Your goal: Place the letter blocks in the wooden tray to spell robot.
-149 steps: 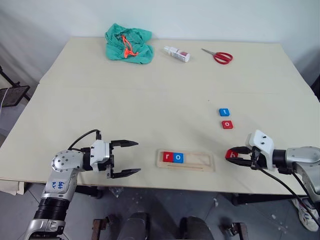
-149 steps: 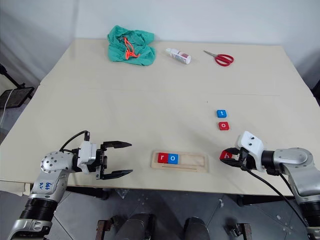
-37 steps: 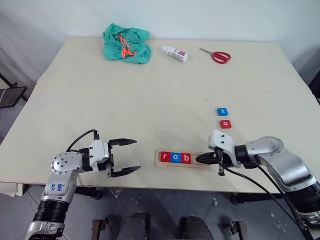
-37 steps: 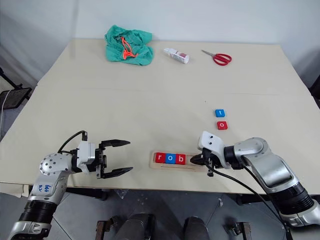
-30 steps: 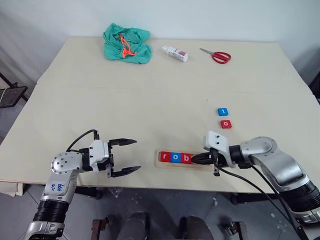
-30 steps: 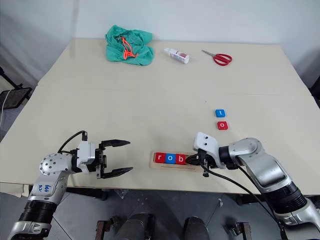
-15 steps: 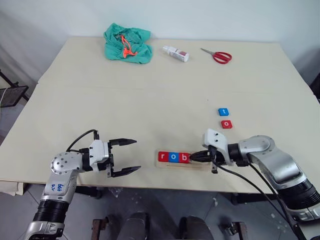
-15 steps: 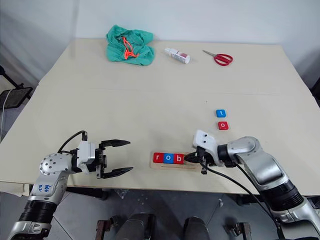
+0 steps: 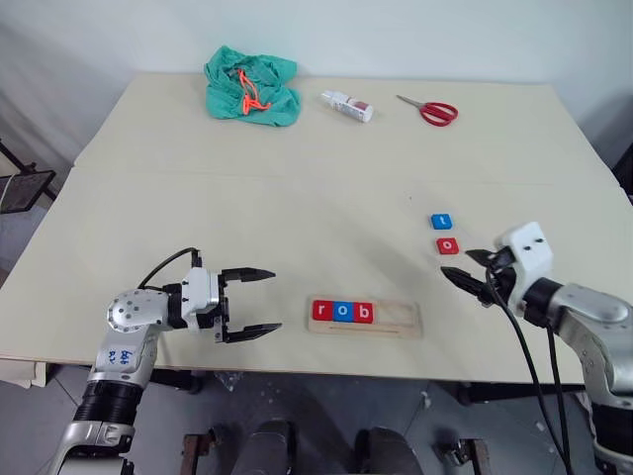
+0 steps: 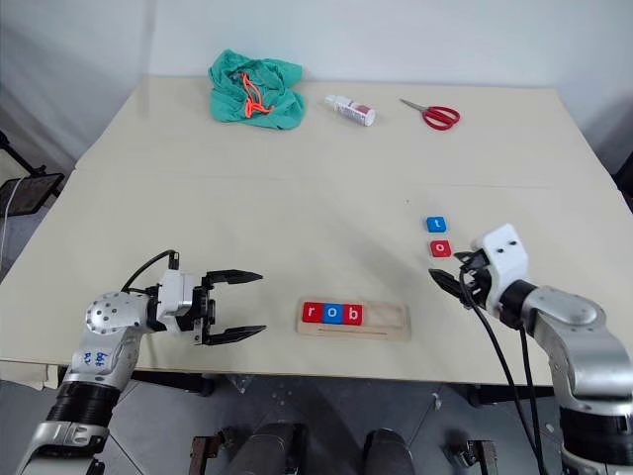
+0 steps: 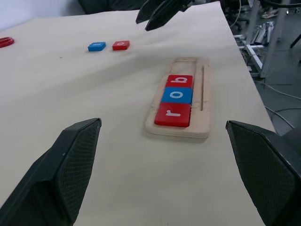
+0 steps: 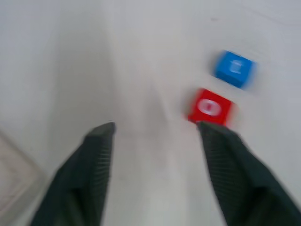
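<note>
since a second ago the right tool has pulled away from the wooden tray and now sits well to its right, near the loose red o tile. its two black fingers, pressed together back then at the tray's open end, are now spread apart with nothing between them. in the right wrist view the fingers frame bare tabletop, with the red o tile just past one fingertip and the blue t tile beyond it.

the tray lies near the front edge of the tabletop, about midway between the two arms. three tiles sit in its left part, touching in a row: the red r tile, the blue o tile and the red b tile. the right part of the tray is bare wood. the left wrist view shows the same three tiles lined up flat inside the rim.

the blue t tile and the red o tile lie on the tabletop to the right of the tray and farther back, the t just behind the o, close but apart.

the left tool hovers to the left of the tray, level and pointing towards it, its fingers spread wide and holding nothing; it has kept that pose.

at the far side of the tabletop lie a green cloth with an orange cord, a small white bottle on its side and red-handled scissors.
</note>
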Available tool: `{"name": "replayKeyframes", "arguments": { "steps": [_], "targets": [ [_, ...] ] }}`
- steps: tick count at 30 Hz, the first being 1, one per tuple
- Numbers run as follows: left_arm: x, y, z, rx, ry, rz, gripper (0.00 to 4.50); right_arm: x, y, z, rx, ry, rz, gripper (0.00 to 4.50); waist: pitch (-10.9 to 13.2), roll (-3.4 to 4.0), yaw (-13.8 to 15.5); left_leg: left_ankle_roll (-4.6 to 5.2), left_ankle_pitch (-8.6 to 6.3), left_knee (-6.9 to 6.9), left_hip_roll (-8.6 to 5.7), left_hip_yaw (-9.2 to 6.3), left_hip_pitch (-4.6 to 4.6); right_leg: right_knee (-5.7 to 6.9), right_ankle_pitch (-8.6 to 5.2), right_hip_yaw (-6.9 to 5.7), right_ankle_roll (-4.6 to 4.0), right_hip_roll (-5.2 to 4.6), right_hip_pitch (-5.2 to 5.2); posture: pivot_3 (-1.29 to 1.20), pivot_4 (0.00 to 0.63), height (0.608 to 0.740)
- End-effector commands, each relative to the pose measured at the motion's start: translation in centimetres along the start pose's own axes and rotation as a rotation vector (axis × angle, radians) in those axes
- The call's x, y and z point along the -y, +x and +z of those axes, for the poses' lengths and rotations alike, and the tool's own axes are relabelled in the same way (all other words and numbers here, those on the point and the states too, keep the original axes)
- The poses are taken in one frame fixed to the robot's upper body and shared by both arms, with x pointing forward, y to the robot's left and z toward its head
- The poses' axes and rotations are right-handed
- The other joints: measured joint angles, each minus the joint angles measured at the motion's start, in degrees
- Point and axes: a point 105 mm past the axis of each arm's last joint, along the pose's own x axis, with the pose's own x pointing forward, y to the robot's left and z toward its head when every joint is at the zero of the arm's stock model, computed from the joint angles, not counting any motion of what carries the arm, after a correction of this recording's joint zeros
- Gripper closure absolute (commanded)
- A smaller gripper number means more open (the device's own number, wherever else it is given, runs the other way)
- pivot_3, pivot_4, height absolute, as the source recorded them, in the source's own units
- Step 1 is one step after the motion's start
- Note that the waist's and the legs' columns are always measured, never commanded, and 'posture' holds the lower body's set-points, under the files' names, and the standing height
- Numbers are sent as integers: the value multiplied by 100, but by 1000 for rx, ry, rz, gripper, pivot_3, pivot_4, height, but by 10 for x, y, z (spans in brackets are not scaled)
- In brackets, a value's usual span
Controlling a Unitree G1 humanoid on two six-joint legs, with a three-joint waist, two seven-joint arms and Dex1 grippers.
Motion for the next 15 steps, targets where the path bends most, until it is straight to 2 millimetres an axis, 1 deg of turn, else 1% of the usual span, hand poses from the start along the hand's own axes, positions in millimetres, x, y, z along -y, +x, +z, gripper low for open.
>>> {"name": "replayKeyframes", "arguments": {
  "steps": [1,3,6,8,15],
  "targets": [
    [-2,1,4,17,28,-11,0,2,-17,4,52,-2,-72,34,0,0,6,0,0,-2,-2,0,0,0,0,1,0,-1,0,0,150,740],
    [-2,1,5,19,28,-15,0,0,-24,-1,56,21,-91,34,0,0,7,0,0,-3,-2,-2,0,0,0,1,0,-1,0,0,150,740],
    [-2,0,4,19,28,-21,0,-9,-33,-8,49,43,-70,34,0,0,8,0,0,-1,-3,-1,1,0,0,2,0,-1,1,0,150,740],
    [-3,0,4,20,26,-23,0,-12,-37,-12,46,62,-71,34,0,0,8,0,0,-1,-3,0,2,0,0,4,0,-1,1,0,150,740],
    [-3,-1,4,21,24,-27,0,-9,-48,-18,63,78,-116,34,0,0,5,0,0,-2,-2,1,6,2,0,7,0,0,2,0,150,740]
  ]
}}
